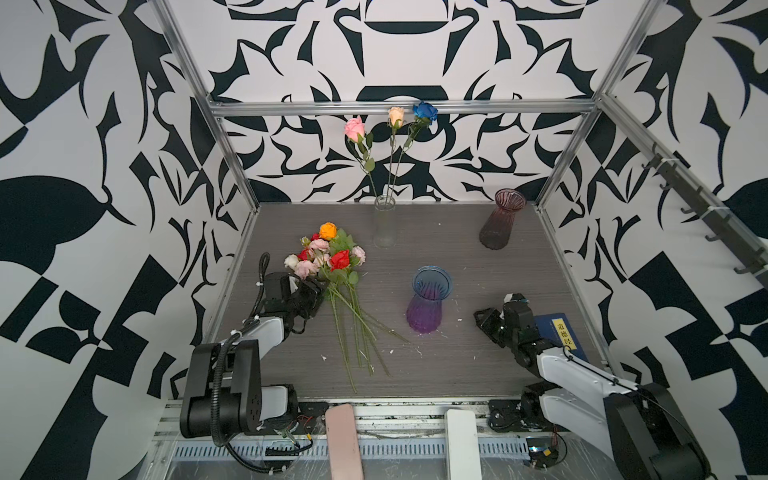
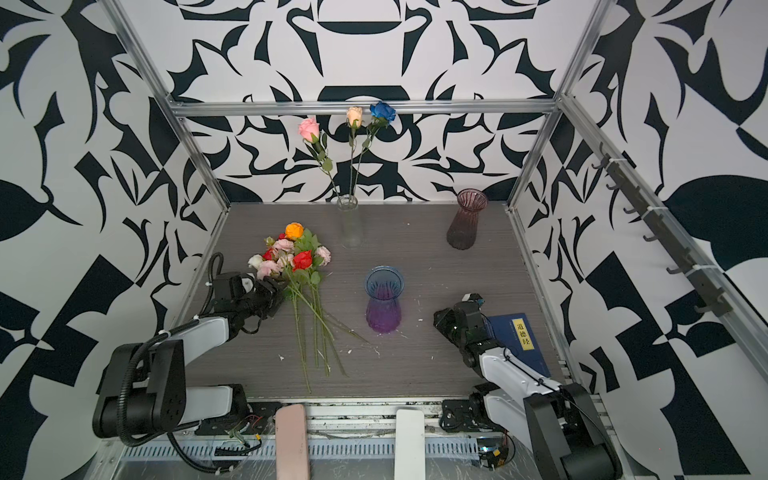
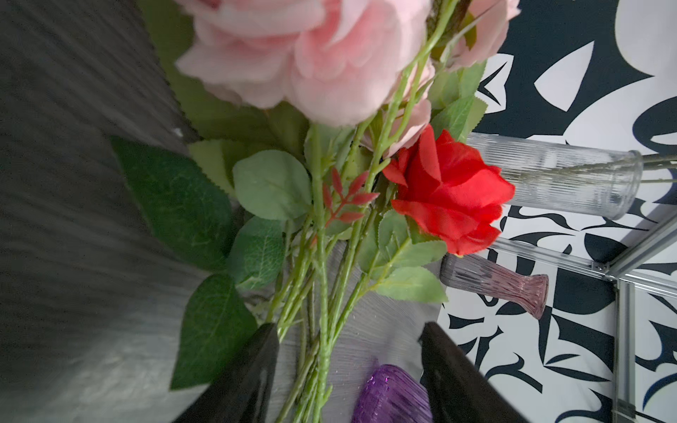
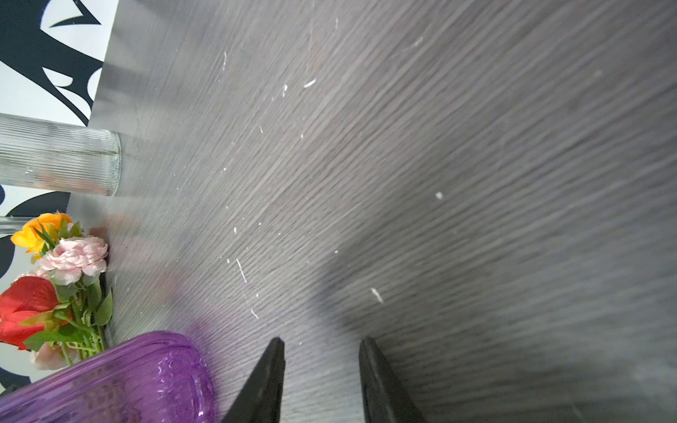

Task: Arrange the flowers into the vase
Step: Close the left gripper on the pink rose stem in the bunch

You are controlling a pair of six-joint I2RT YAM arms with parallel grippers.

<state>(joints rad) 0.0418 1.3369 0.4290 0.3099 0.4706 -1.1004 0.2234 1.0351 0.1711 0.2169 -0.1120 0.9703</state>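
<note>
Grippers sit nearest the front; right gripper (image 4: 322, 340) hangs low over bare table (image 4: 439, 146) beside the purple vase (image 1: 428, 305), jaws partly apart, nothing between them; blue book (image 1: 559, 332) lies by its arm; left gripper (image 3: 350, 326) is down at the flowers (image 1: 328, 257) lying in a bunch on the table's left side, jaws apart with several green stems (image 3: 318, 278) running between them, not pinched on any that I can see, so nothing held yet; stem ends fan toward the front, heads (orange, red, pink, white) lie further back; purple vase stands mid-table, looks empty in both top views; at the back a clear vase (image 1: 384, 226) holds a pink rose (image 1: 354, 128), a cream rose (image 1: 396, 115) and a blue rose (image 1: 425, 111), all upright; mauve vase (image 1: 500, 220) stands back right, looks empty; progress, my read: three in, most of the bunch left; current step looks like picking one stem from the pile; target vase probably the clear one, not certain.
</note>
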